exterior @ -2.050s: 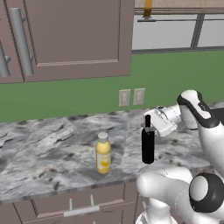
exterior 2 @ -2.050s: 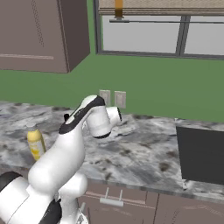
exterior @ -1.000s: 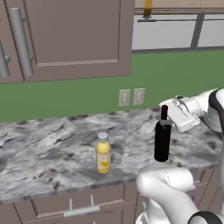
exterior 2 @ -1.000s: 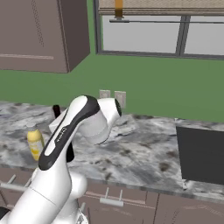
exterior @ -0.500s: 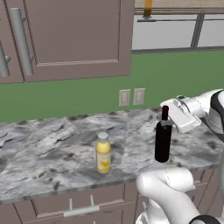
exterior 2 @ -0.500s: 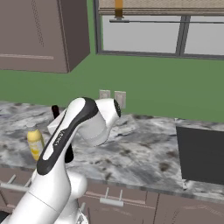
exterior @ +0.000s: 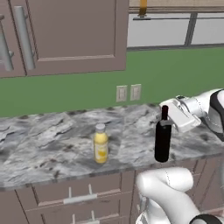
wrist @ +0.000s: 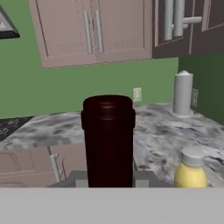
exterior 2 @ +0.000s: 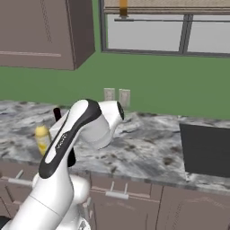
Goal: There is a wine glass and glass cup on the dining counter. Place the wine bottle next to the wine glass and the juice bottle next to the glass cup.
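Since two seconds ago the wine bottle (exterior: pixel 162 140) sits further right along the marbled table (exterior: pixel 52 144), carried by the arm; over the last half second it barely shifts. The juice bottle (exterior: pixel 100 143) stands where it did, upright on the table, well apart to the bottle's left. Its pale label is too small to read, and I can make out no writing anywhere else. The gripper (exterior: pixel 168 114) is clamped on the wine bottle's slim neck just below the dark red top, holding it upright with its base near the table's front edge; I cannot tell whether the base touches the surface. In the hand view the dark top (wrist: pixel 108 140) looms close, with the yellow juice bottle (wrist: pixel 190 170) behind it.
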### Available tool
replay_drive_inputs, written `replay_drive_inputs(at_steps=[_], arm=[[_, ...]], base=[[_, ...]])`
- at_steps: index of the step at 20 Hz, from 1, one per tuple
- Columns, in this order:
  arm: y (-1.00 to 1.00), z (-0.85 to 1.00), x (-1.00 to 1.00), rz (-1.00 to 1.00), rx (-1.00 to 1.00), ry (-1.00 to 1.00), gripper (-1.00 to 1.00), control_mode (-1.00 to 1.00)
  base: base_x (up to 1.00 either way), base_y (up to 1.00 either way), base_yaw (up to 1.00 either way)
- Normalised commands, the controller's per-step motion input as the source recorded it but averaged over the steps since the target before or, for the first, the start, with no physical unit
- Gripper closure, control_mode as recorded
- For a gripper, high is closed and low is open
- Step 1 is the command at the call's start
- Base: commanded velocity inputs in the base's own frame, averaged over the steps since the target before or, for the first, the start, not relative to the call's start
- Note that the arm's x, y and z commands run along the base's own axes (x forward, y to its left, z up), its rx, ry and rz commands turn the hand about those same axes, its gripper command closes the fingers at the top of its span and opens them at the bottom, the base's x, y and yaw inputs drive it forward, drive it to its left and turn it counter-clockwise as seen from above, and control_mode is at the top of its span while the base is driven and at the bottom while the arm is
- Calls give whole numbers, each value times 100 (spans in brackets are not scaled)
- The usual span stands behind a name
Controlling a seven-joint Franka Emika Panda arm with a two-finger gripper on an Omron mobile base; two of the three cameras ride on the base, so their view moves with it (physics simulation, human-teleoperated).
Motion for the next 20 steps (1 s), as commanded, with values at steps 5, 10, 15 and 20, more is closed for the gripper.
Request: replay_drive_inputs(at_steps=[5, 10, 15, 20], arm=[[0, 0, 0, 0, 0, 0, 100, 100], [0, 0, 0, 0, 0, 0, 100, 100], [0, 0, 0, 0, 0, 0, 100, 100], [0, 0, 0, 0, 0, 0, 100, 100]], base=[[-11, 7, -75], [0, 6, -98], [0, 5, -98], [0, 4, -99]])
